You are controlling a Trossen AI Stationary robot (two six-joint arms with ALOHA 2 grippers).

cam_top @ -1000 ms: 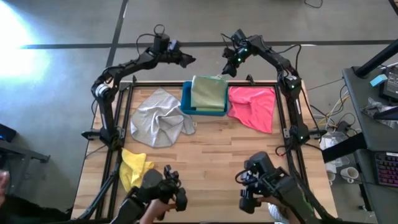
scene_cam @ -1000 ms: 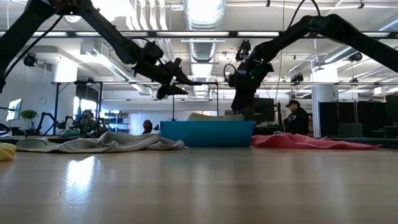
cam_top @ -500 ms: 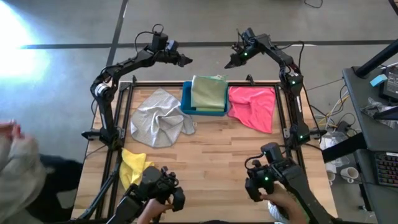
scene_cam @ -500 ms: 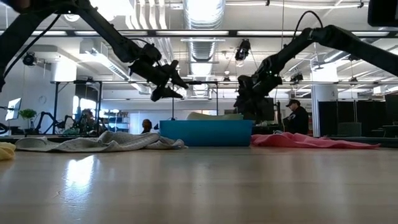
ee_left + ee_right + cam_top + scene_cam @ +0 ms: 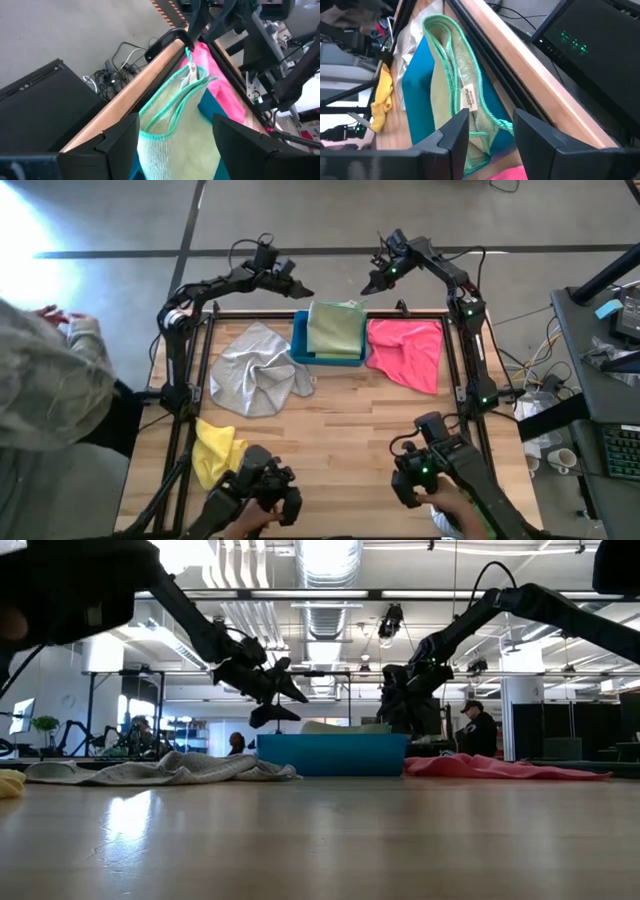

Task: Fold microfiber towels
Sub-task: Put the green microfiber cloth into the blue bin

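Towels lie untouched: a folded green towel (image 5: pixel 335 328) rests on the blue bin (image 5: pixel 302 345), the grey towel (image 5: pixel 255 370) and pink towel (image 5: pixel 408 350) beside it. Left gripper (image 5: pixel 290 280) and right gripper (image 5: pixel 377 278) (both spread, empty) are beyond the table's far edge, the left one coming down.

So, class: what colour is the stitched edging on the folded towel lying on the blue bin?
Bright mint green edging on the pale sage towel, clearest in the right wrist view.

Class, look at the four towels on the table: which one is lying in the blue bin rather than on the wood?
The pale sage green towel: it lies folded in the blue bin. The grey towel, pink towel and yellow towel lie on the wooden table.
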